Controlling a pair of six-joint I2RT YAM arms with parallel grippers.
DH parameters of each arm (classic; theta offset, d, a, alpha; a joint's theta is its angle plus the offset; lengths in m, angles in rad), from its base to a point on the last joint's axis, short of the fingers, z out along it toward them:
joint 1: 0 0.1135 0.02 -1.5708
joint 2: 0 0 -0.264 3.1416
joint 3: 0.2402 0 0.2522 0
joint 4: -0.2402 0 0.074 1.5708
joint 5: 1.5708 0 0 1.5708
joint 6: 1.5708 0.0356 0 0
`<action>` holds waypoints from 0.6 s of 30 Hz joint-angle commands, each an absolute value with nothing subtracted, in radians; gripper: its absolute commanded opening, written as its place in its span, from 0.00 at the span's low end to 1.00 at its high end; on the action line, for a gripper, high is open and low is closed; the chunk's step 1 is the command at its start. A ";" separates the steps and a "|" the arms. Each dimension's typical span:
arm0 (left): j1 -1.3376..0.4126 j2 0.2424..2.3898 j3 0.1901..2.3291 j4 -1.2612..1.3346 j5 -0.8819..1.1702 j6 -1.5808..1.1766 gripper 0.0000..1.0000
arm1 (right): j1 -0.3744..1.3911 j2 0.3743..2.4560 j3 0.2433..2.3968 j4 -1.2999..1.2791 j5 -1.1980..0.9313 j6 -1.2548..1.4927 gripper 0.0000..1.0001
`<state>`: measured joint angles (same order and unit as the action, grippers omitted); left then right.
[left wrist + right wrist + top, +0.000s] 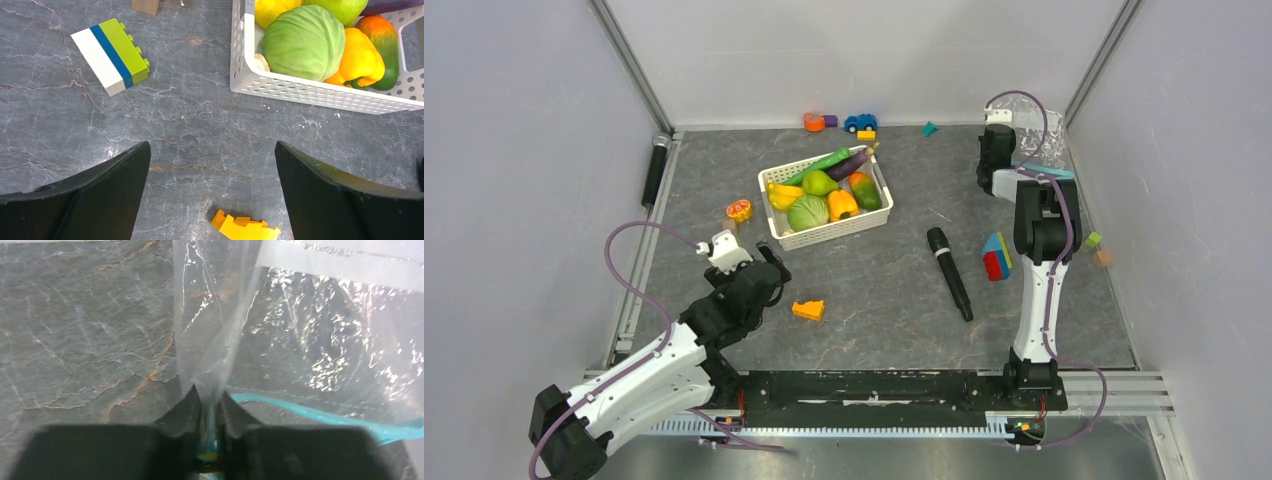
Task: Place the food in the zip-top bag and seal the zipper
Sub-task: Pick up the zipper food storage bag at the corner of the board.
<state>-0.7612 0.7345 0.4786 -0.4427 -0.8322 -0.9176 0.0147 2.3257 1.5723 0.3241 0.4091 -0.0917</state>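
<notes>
While the food (824,195) sits in the white basket (832,236) at mid-table in the top view, the zip-top bag (1049,145) is held in the far right corner.

From the left wrist, the left gripper (211,148) has its jaws wide apart over bare table (190,120), holding nothing, near the basket.

From the right wrist, the right gripper (210,396) is pinched on a fold of the bag, just beside the zipper (300,410).
</notes>
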 commanded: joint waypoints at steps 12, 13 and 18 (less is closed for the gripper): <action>-0.761 0.727 0.514 -0.392 -0.777 -0.881 1.00 | 0.059 1.784 1.221 0.413 0.436 0.081 0.00; -0.761 0.726 0.518 -0.389 -0.758 -0.873 1.00 | 0.071 1.731 1.173 0.418 0.432 0.105 0.00; -0.762 0.716 0.514 -0.306 -0.604 -0.793 1.00 | 0.170 1.439 1.001 0.351 0.472 0.222 0.00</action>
